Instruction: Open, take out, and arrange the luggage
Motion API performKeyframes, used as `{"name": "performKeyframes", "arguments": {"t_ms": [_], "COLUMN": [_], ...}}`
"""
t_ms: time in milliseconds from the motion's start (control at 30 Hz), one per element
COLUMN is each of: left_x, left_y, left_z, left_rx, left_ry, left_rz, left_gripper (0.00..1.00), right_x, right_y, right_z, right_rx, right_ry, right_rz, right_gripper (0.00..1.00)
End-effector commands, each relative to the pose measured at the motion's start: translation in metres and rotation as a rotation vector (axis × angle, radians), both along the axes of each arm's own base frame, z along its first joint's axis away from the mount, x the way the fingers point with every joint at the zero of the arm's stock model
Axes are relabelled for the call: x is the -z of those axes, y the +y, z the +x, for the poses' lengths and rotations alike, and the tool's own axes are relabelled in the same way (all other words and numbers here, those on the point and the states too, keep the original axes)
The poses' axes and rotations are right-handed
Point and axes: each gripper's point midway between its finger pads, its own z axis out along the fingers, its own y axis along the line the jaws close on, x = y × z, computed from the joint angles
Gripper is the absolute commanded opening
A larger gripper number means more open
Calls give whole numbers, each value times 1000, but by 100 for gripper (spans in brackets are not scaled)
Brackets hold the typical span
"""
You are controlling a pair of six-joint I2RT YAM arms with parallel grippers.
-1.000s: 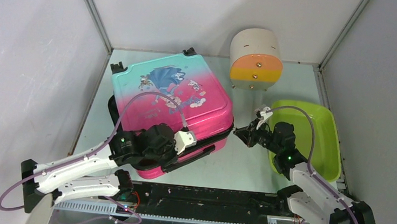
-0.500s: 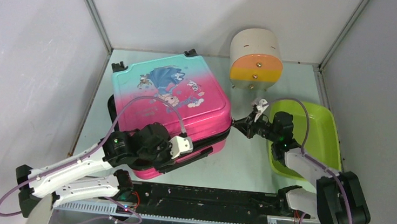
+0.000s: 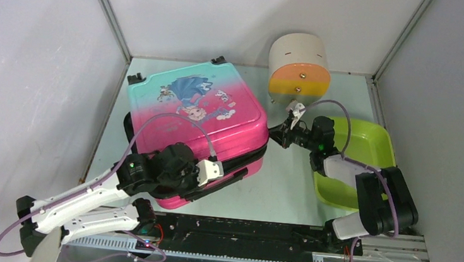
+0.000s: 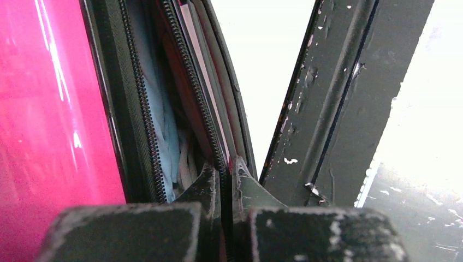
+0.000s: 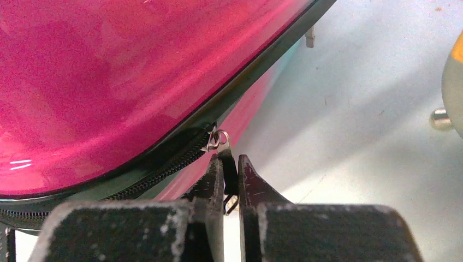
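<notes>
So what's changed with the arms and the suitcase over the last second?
The right gripper, shut on the zipper pull, moved away from the arm bases along the right edge of the luggage, towards the beige cylinder, dragging the zipper along. The luggage's right corner swung slightly with it. The left gripper stayed pinched on the near zipper edge; the cylinder and green tray did not move.

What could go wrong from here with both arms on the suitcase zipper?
The right jaws pinch only the thin metal zipper pull at the luggage corner; it may slip free rounding that bend.
The left jaws clamp the open zipper edge, so a hard pull could drag the luggage.
The beige cylinder stands close to the right arm; a bump seems possible.
</notes>
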Motion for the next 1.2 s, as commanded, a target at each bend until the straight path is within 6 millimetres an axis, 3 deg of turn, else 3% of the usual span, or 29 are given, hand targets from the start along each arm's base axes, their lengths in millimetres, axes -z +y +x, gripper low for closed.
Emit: {"name": "performKeyframes", "arguments": {"t_ms": [0, 233, 400, 567, 700, 767, 967, 1100, 1133, 1167], "left_x": [-48, -50, -51, -60, -67, -71, -72, -61, -62, -60], "left_y": [-15, -13, -13, -6, -3, -5, -20, -39, -45, -52], "left_z": [-51, -49, -22, 16, 38, 47, 68, 81, 84, 85], "left_rx": [292, 277, 119, -106, -235, -287, -402, -490, -495, -492], "left_ry": [57, 39, -31, -109, -135, -144, -155, -107, -102, -88], "left_rz": [-186, -193, -197, -151, -96, -79, -134, -155, -170, -169], "left_gripper": [0, 0, 0, 2, 0, 2, 10, 13, 14, 23], "right_x": [-93, -83, -80, -81, -81, -83, -91, -96, -97, -94], "right_y": [-33, -21, -8, -8, -16, -27, -59, -63, -69, -65], "right_z": [90, 103, 106, 104, 90, 83, 47, -4, -7, -22], "right_rx": [323, 328, 321, 376, 459, 525, 725, 788, 852, 875], "right_ry": [-341, -300, -274, -127, 44, 114, 343, 506, 522, 585], "right_rz": [83, 121, 130, 171, 197, 190, 207, 242, 268, 292], "right_gripper": [0, 0, 1, 27, 51, 56, 59, 55, 55, 55]}}
